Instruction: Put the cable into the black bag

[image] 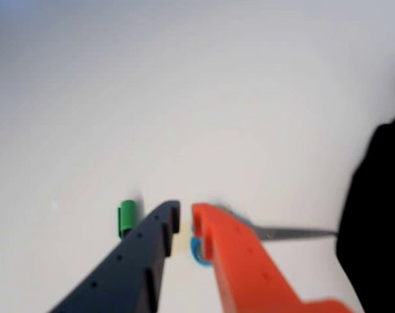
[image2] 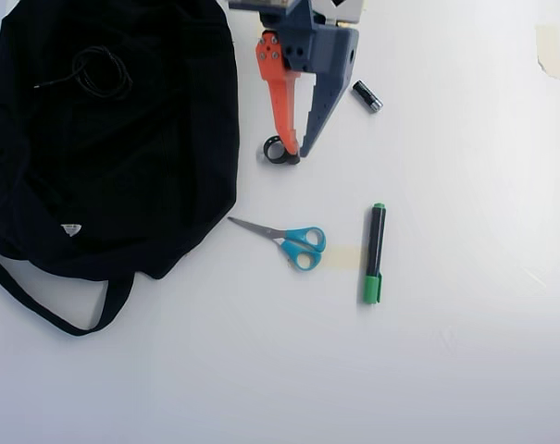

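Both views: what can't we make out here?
- Cable: overhead view, black on the black bag; plug too small to find.
- Scissors: wrist view, handles mostly hidden behind the gripper fingers.
- Marker: wrist view, only the green end shows, rest behind the dark finger.
- Wristwatch: overhead view, partly under the fingertips; contact unclear.
- Bag: wrist view, blurred, cut by the right edge.

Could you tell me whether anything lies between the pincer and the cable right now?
The watch, some bare table and bag fabric. In the overhead view the cable lies coiled on top of the black bag, left of the pincer; a black wristwatch sits at the fingertips.
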